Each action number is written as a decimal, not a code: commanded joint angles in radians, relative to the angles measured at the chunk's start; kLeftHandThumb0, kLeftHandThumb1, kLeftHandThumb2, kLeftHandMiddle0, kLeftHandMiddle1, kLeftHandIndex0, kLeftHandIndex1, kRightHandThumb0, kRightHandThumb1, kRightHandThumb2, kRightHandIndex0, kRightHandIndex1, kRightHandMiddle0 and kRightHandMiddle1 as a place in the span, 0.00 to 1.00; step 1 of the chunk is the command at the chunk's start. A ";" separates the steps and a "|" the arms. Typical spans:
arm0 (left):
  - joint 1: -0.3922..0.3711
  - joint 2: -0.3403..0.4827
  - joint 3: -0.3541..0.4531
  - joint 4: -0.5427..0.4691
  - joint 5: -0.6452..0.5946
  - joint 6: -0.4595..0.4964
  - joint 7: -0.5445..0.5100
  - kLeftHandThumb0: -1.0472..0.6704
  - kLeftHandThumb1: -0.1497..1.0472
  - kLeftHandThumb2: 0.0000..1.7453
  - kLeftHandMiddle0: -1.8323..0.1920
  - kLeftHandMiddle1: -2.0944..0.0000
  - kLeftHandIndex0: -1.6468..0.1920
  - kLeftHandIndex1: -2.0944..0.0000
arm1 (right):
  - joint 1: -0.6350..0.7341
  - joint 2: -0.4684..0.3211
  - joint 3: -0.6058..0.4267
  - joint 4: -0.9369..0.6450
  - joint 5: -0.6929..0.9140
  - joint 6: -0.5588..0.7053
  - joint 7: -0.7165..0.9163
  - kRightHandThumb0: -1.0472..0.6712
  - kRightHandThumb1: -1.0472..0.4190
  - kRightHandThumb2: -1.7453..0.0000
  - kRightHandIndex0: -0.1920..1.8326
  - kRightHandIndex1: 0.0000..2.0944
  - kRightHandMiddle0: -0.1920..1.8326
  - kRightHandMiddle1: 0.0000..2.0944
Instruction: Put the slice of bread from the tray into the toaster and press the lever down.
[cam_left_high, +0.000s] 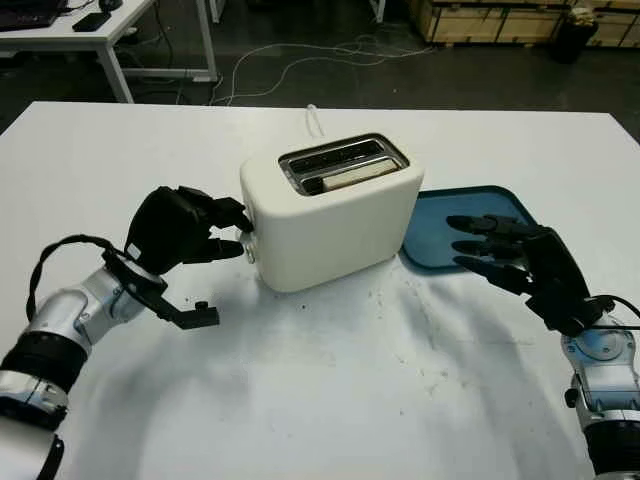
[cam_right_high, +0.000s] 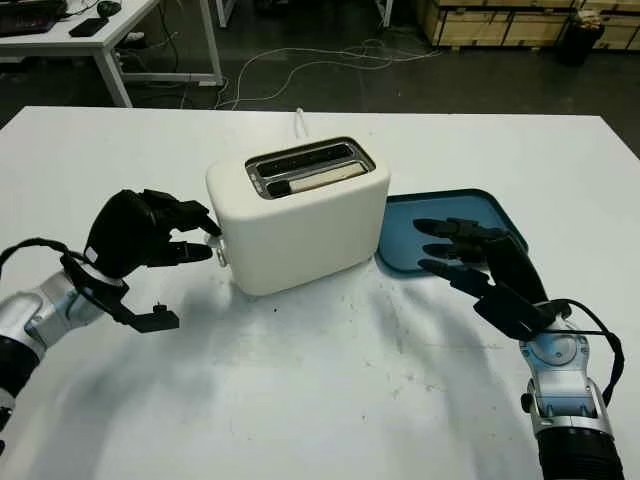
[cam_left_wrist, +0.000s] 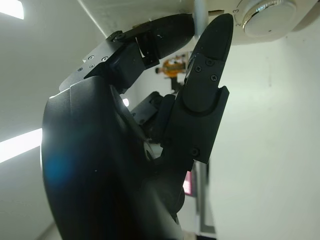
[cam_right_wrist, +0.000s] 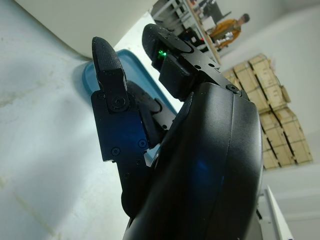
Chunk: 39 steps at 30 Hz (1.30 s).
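A white toaster (cam_left_high: 330, 225) stands mid-table with the slice of bread (cam_left_high: 352, 177) sunk in its near slot, only the top edge showing. My left hand (cam_left_high: 238, 228) is at the toaster's left end, its fingers curled above and below the lever (cam_right_high: 214, 238). In the left wrist view a finger and the thumb flank the lever's grey stem (cam_left_wrist: 200, 15), next to the dial knob (cam_left_wrist: 265, 15). The blue tray (cam_left_high: 440, 215) lies bare to the right of the toaster. My right hand (cam_left_high: 465, 243) hovers open over the tray's near edge.
The toaster's white cord (cam_left_high: 315, 118) runs off behind it. Beyond the table's far edge are another desk (cam_left_high: 110, 40), loose cables on the floor (cam_left_high: 300, 60) and wooden crates (cam_left_high: 500, 20). White tabletop (cam_left_high: 330, 400) stretches in front of the toaster.
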 joint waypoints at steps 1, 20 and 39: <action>0.032 -0.039 -0.064 0.042 0.043 0.008 -0.019 0.27 0.81 0.00 0.35 0.17 0.42 0.59 | -0.012 -0.013 -0.004 0.004 0.014 -0.012 0.005 0.36 0.09 0.99 0.58 0.00 0.49 0.00; -0.002 -0.005 -0.109 0.052 0.021 0.007 -0.030 0.28 0.82 0.00 0.36 0.17 0.43 0.57 | -0.004 -0.009 -0.003 -0.014 0.027 0.004 0.010 0.37 0.09 0.99 0.58 0.00 0.50 0.00; -0.026 0.011 -0.117 -0.019 0.001 0.016 -0.124 0.27 0.83 0.00 0.37 0.17 0.40 0.63 | 0.041 -0.011 -0.008 -0.066 0.034 0.027 0.007 0.37 0.09 0.98 0.57 0.00 0.49 0.00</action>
